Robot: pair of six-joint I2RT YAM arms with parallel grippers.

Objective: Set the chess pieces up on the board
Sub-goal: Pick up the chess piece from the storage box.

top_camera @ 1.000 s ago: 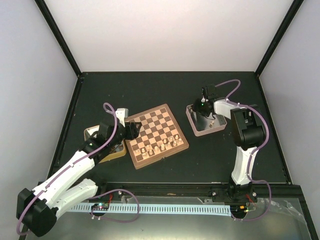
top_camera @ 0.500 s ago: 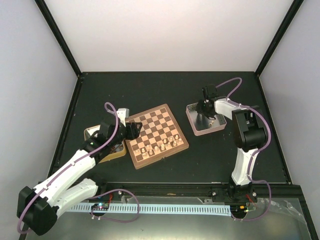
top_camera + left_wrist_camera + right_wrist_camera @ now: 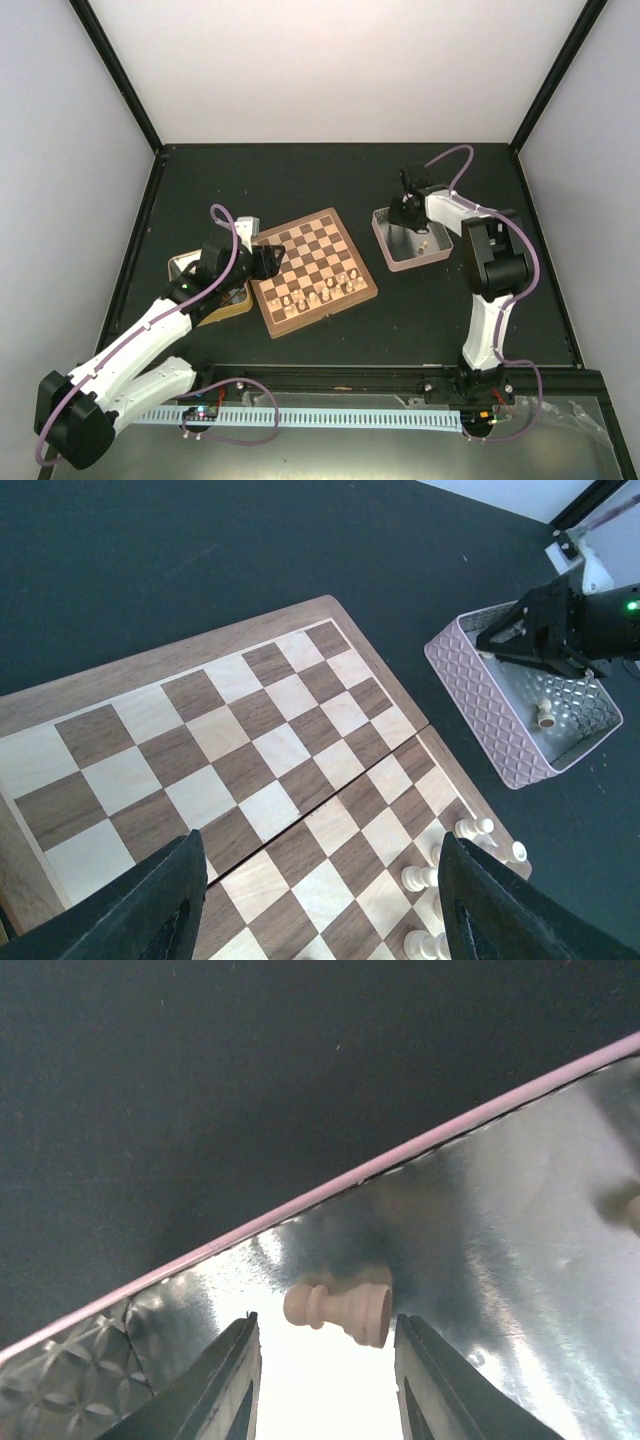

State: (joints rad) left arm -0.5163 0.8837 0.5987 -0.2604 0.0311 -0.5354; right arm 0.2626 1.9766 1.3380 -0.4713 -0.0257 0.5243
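Right hand (image 3: 323,1360) has shifted to the pink-rimmed metal tray's (image 3: 520,1220) far corner, jaws parted around a cream wooden pawn (image 3: 345,1307) lying sideways (pickup still pending); left hand (image 3: 320,865) wide at the checked wooden board's (image 3: 250,740) edge.

Left arm (image 3: 150,330): stretched low from the table's (image 3: 330,180) near-left corner, slanting toward its middle.
Left gripper (image 3: 318,855): jaws stood wide apart, pointing forward and right.
Right arm (image 3: 490,270): rose upright at the near right, elbow bent, forearm reaching left.
Right gripper (image 3: 325,1355): aimed downward, jaws parted.
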